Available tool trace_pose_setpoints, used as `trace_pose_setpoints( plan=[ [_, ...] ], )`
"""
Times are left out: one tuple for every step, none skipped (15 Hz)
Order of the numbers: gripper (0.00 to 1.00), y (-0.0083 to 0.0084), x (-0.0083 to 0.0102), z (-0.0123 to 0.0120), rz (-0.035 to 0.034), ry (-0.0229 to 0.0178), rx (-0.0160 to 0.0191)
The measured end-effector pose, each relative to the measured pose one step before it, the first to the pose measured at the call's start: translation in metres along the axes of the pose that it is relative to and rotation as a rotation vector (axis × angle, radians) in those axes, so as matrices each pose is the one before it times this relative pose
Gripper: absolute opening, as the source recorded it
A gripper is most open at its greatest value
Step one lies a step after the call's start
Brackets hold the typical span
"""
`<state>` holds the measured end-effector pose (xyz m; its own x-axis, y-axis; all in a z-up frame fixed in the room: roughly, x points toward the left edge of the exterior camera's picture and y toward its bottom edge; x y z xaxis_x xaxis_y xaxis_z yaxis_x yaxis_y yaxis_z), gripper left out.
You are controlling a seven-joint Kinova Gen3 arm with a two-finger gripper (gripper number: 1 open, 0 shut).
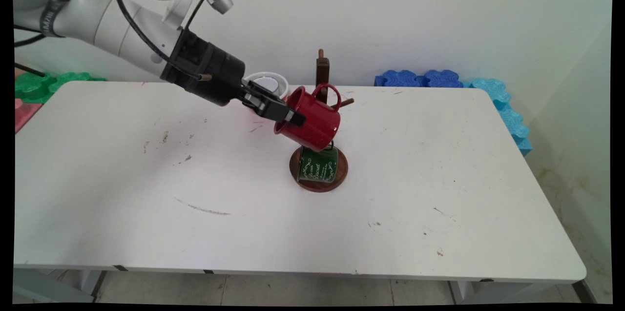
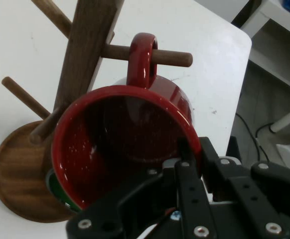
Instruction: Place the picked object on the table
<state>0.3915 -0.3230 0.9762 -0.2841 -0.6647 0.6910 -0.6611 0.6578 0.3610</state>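
Note:
My gripper (image 1: 288,114) is shut on the rim of a red mug (image 1: 312,118), one finger inside and one outside. The mug is tilted, its mouth toward the hand, beside a wooden mug tree (image 1: 322,69). In the hand view the red mug (image 2: 120,144) fills the middle and its handle (image 2: 142,57) is looped over a wooden peg (image 2: 172,57) of the mug tree (image 2: 85,55). A green mug (image 1: 318,164) with white lettering hangs low over the tree's round base (image 1: 342,176). A white mug (image 1: 268,84) stands behind the gripper, partly hidden.
Blue foam blocks (image 1: 422,78) and light-blue foam blocks (image 1: 508,113) lie along the table's back right corner and right side. Green foam blocks (image 1: 44,84) sit at the back left. The white table (image 1: 146,194) carries scuff marks.

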Motion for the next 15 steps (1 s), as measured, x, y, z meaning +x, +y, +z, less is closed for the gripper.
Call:
trace_pose_setpoints(
  plan=[
    [0.0,0.00073,0.00001,-0.00061,0.00031,-0.00044,-0.00125],
    [0.0,0.00097,-0.00004,-0.00077,0.00038,-0.00056,-0.00188],
    [0.0,0.00073,0.0,-0.00055,0.00043,-0.00033,-0.00133],
    [0.0,0.00053,-0.00001,-0.00038,0.00036,-0.0001,-0.00103],
    [0.0,0.00081,-0.00014,-0.00056,0.00044,-0.00022,-0.00155],
    [0.0,0.0011,-0.00012,-0.00061,0.00081,-0.00037,-0.00214],
    [0.0,0.00125,0.00009,-0.0006,0.00096,-0.00026,-0.00269],
    [0.0,0.00112,0.00013,-0.00047,0.00093,-0.00001,-0.00225],
    [0.0,0.00142,0.00021,-0.00053,0.00112,0.00048,-0.00298],
    [0.0,0.00137,0.00025,-0.00043,0.0011,0.00031,-0.00285],
    [0.0,0.00088,0.00016,-0.00029,0.00068,0.00023,-0.00175],
    [0.0,0.00176,0.00041,-0.00041,0.00126,0.00048,-0.00376],
    [0.0,0.00153,0.00043,-0.00034,0.0012,0.00056,-0.00319],
    [0.0,0.00188,0.00065,-0.00033,0.00137,0.00114,-0.00394],
    [0.0,0.00171,0.00059,-0.00034,0.00119,0.00085,-0.00366]
  ],
)
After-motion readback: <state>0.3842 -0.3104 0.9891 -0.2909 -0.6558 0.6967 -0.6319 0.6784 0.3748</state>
